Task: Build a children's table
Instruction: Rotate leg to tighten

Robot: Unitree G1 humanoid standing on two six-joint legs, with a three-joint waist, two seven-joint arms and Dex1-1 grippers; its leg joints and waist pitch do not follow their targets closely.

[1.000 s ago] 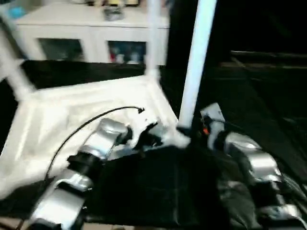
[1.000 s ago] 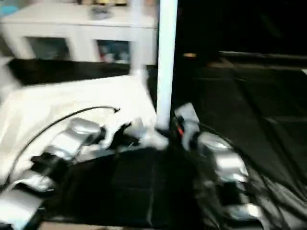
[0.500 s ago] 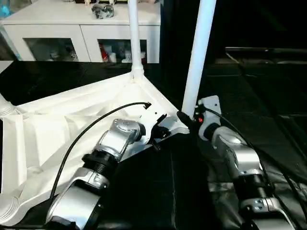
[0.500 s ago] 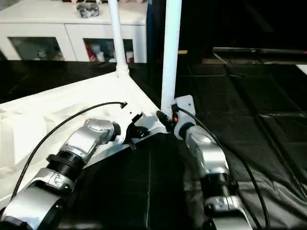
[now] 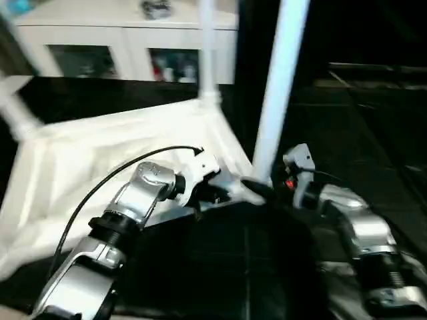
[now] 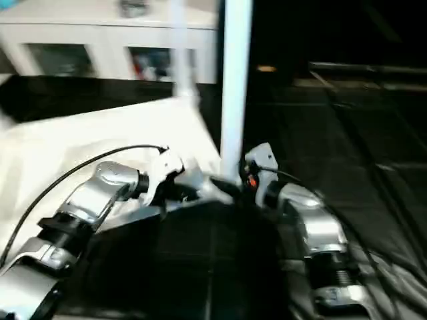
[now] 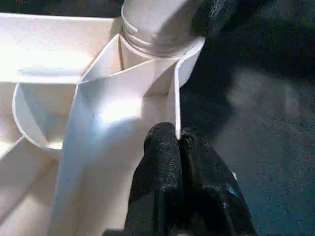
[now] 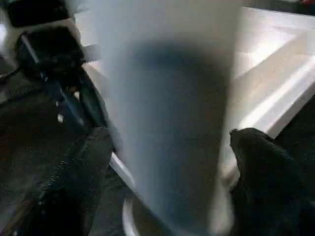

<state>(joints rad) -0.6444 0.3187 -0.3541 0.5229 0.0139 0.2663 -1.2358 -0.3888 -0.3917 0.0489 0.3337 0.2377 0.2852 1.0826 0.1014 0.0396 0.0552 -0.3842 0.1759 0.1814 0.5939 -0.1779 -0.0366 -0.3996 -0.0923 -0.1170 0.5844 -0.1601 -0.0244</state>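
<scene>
The children's table top (image 5: 93, 160) lies upside down on black cloth, ribbed underside up. A white leg (image 5: 279, 87) stands upright in the near corner socket (image 7: 157, 34). Another leg (image 5: 206, 53) stands at the far corner, and a third leg (image 5: 15, 110) at the left. My left gripper (image 5: 212, 190) is shut on the top's thin rim wall (image 7: 175, 98) just beside that near socket. My right gripper (image 8: 172, 142) is open at the base of the near leg, with one finger (image 8: 83, 172) on each side of it.
A white glass-door cabinet (image 5: 127, 40) stands behind the table top. Black cloth (image 5: 233, 267) covers the ground in front and to the right. A black cable (image 5: 107, 180) arcs over my left forearm.
My right gripper's fingers have spread apart around the near leg's base. The left gripper has kept its hold on the rim. The head view has shifted.
</scene>
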